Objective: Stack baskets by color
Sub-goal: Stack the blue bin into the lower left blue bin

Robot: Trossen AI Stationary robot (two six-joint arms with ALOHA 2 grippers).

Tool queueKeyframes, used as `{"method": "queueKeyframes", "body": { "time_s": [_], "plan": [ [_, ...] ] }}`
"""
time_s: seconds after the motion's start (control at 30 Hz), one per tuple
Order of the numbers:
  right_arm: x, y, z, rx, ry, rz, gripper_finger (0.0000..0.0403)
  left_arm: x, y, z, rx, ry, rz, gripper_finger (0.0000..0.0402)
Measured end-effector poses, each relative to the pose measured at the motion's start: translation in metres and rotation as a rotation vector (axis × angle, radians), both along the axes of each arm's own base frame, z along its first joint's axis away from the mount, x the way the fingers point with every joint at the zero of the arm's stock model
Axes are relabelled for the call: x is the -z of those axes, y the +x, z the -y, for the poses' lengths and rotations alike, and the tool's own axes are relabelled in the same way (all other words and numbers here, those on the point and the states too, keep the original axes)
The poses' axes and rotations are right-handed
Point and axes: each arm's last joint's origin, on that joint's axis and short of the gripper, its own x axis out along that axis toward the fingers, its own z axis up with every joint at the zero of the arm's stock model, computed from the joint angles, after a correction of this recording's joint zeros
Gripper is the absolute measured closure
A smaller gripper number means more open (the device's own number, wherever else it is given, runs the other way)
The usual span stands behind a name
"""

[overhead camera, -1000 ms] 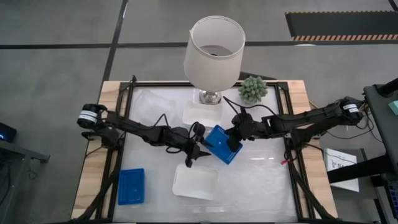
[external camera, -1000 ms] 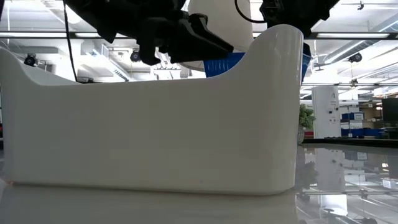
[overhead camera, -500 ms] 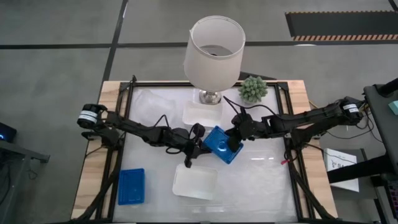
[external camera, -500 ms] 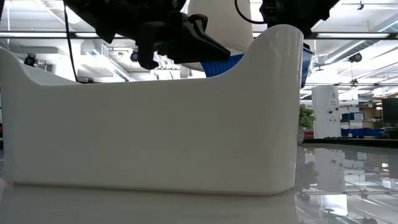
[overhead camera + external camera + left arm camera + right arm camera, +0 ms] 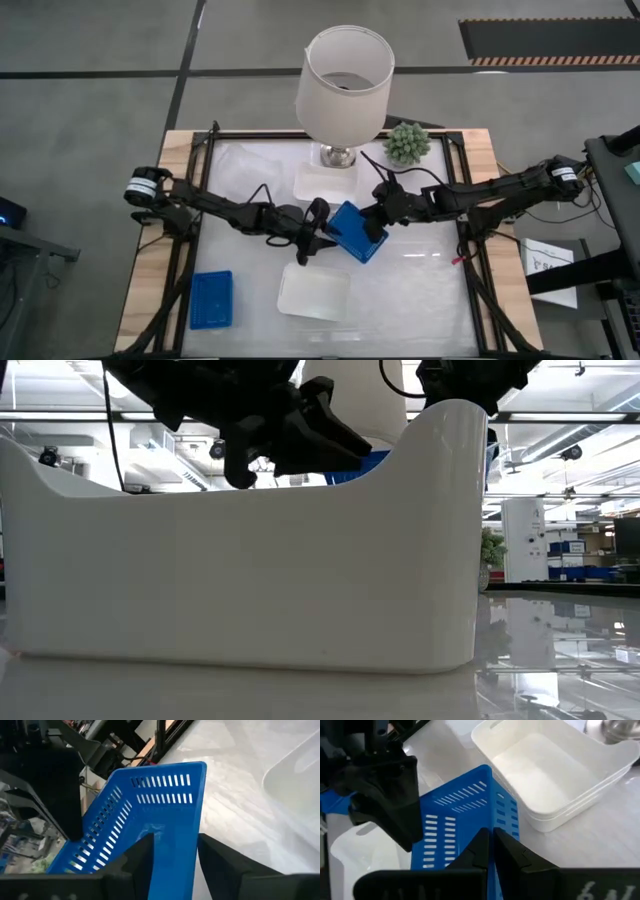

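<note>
- High view: both arms meet over mid-counter [image 5: 420, 290]. A tilted blue basket [image 5: 352, 231] hangs between them, raised off the surface. Left pincer [image 5: 322, 232] is at its left edge, right pincer [image 5: 377, 226] at its right edge. A second blue basket [image 5: 211, 299] lies flat at the near left corner. A lone white basket [image 5: 313, 293] sits front centre; stacked white baskets [image 5: 325, 183] sit at the foot of a white lampshade [image 5: 345, 82]. A small green plant [image 5: 407, 142] stands beside the lamp.
- Low view: the front white basket [image 5: 240, 580] fills the frame; behind its rim, dark arm parts and a sliver of blue basket [image 5: 352, 466] show.
- Left wrist view: left pincer [image 5: 175, 850] has its fingers [image 5: 142, 854] spread either side of the blue basket's [image 5: 150, 815] wall, not pressed onto it.
- Right wrist view: right pincer [image 5: 491, 845] is pressed together, pinching the slotted wall of the blue basket [image 5: 465, 820]; the stacked white baskets [image 5: 555, 775] lie just beyond.
</note>
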Motion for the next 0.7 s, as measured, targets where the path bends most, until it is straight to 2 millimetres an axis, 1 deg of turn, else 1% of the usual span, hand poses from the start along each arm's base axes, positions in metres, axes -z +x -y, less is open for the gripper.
{"method": "queueKeyframes", "body": {
  "time_s": [0.1, 0.27, 0.5, 0.6, 0.7],
  "plan": [
    [-0.0001, 0.0, 0.0018, 0.016, 0.003, 0.002, 0.0394, 0.0025, -0.001, -0.0009, 0.005, 0.058, -0.022, 0.0265],
    [-0.0009, -0.0004, 0.0035, 0.039, 0.023, 0.01, 0.0394, 0.0043, -0.002, -0.0013, -0.044, 0.156, -0.037, 0.0265],
    [-0.0013, 0.0005, 0.0048, 0.047, 0.023, 0.018, 0.0394, 0.0042, -0.0019, -0.0016, -0.04, 0.196, -0.036, 0.027],
    [-0.0014, 0.0004, 0.005, 0.05, 0.022, 0.019, 0.0394, 0.0046, -0.0021, -0.0017, -0.046, 0.221, -0.039, 0.0299],
    [-0.0014, 0.0003, 0.0051, 0.05, 0.019, 0.018, 0.0394, 0.0045, -0.0021, -0.0015, -0.046, 0.224, -0.044, 0.0353]
  ]
}}
